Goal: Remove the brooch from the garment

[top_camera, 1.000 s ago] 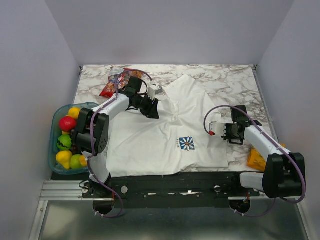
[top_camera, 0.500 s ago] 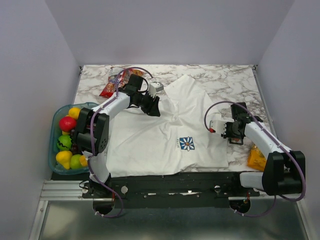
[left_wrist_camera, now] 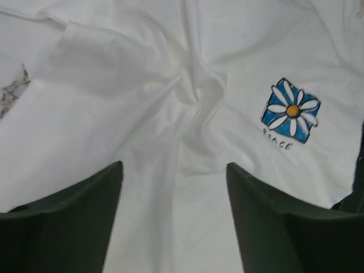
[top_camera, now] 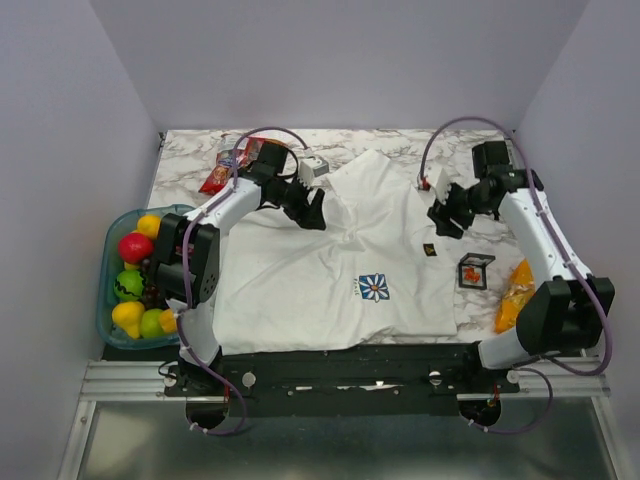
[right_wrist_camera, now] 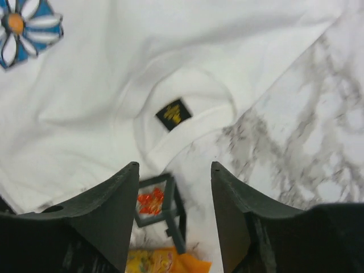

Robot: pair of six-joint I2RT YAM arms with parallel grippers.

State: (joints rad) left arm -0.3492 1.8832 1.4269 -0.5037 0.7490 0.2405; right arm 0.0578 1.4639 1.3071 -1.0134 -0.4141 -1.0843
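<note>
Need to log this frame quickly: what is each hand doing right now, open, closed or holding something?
Left hand: open, nothing between its fingers.
Right hand: open, nothing between its fingers.

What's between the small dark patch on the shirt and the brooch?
Nothing separate: just the garment's white hem, then bare marble table up to the dark frame around the brooch, seen best in the right wrist view.

Right tool (right_wrist_camera: 174, 166) lifted away, jaws parted; brooch (right_wrist_camera: 150, 202) now on table (right_wrist_camera: 296, 114) beside garment (right_wrist_camera: 170, 45).
</note>
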